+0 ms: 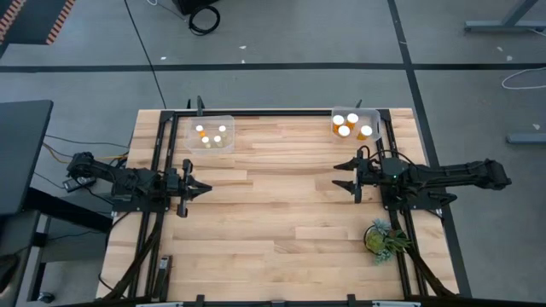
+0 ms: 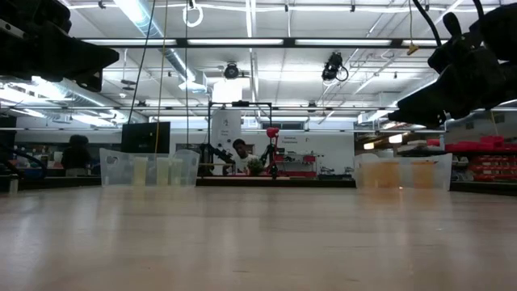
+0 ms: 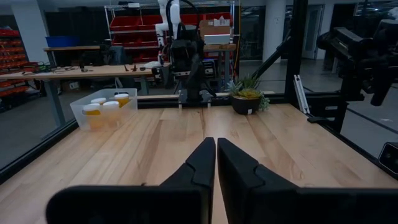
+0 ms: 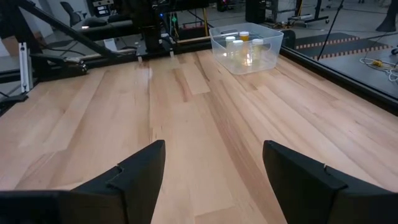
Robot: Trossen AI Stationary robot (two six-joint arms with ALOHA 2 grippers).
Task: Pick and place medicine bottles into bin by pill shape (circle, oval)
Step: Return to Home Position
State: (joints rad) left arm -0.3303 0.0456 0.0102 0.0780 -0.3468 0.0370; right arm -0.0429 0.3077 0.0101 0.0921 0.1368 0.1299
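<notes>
Several narrow bottles with white caps (image 1: 212,136) stand in the clear bin (image 1: 211,133) at the table's far left. Several wider ones (image 1: 353,124) stand in the clear bin (image 1: 357,124) at the far right. My left gripper (image 1: 205,188) hovers at the table's left, its fingers shut and empty, as the left wrist view (image 3: 216,163) shows. My right gripper (image 1: 339,175) hovers at the table's right, open and empty; it also shows in the right wrist view (image 4: 213,163). No bottle lies on the bare table.
A small potted green plant (image 1: 383,238) stands near the right front of the table. A black frame (image 1: 281,112) runs along the table's far edge and sides. Bare wood lies between the two grippers.
</notes>
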